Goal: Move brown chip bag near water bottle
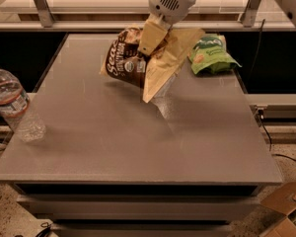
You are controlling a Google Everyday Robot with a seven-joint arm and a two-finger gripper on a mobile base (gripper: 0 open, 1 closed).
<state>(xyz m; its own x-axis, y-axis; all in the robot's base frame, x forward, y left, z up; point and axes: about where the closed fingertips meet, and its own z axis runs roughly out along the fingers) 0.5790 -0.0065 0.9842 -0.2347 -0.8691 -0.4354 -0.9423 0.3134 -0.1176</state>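
The brown chip bag (138, 60) is a crinkly cream-yellow bag with a dark brown panel and white lettering. It hangs lifted off the grey table (138, 142), tilted, over the table's far middle. My gripper (153, 36) comes down from the top of the view and is shut on the bag's upper part. The water bottle (12, 105) is clear and ribbed with a white cap. It stands at the table's left edge, well to the left of the bag and nearer the front.
A smaller green chip bag (212, 55) lies at the table's far right. A cardboard box (286, 211) sits on the floor at the lower right. A shelf with metal posts (42, 4) runs behind the table.
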